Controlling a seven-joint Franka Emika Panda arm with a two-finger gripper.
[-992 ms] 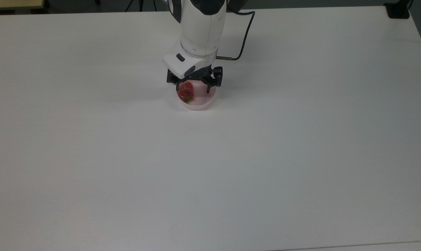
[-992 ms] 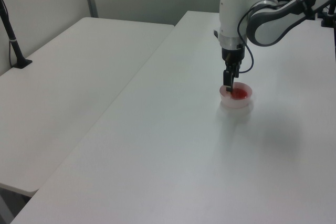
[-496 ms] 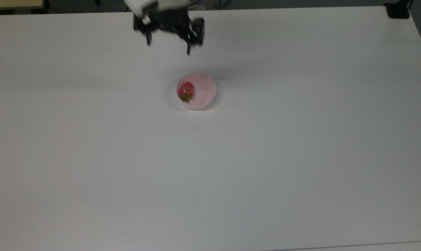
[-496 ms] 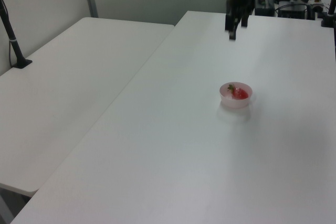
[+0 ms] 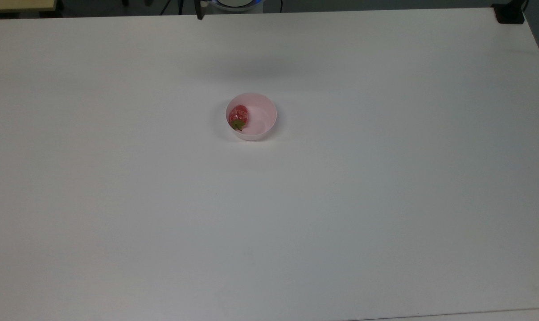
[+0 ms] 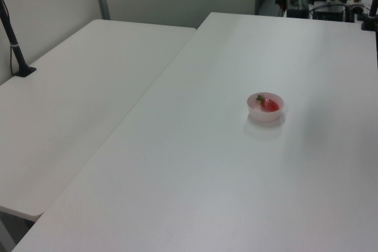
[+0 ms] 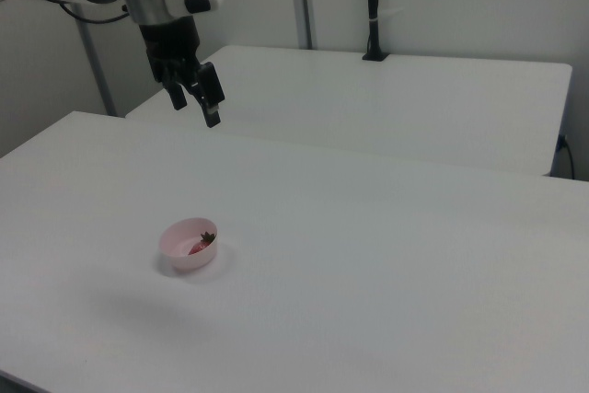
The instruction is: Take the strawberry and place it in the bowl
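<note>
I count one bowl (image 5: 252,117), one strawberry (image 5: 239,117) and one gripper (image 7: 195,103) on my screens. The strawberry lies inside the bowl, against the wall on the top view's left, with its green cap toward the bottom of the top view. In the left view I see the bowl (image 6: 265,107) with the strawberry (image 6: 268,105) in it, and in the right view the bowl (image 7: 189,244) with a bit of red and green, the strawberry (image 7: 200,245), showing above its rim.

The gripper hangs high above the table (image 5: 385,200), well apart from the bowl, up and toward the right view's left edge. Its two fingers are spread apart with nothing between them.

The bowl stands alone near the middle of the table, somewhat nearer the far edge in the top view and well away from every edge. I have bare white surface on all sides of it. A second table (image 6: 88,87) runs alongside, and each view shows one dark post (image 7: 372,6) at a table edge, far from the bowl.
</note>
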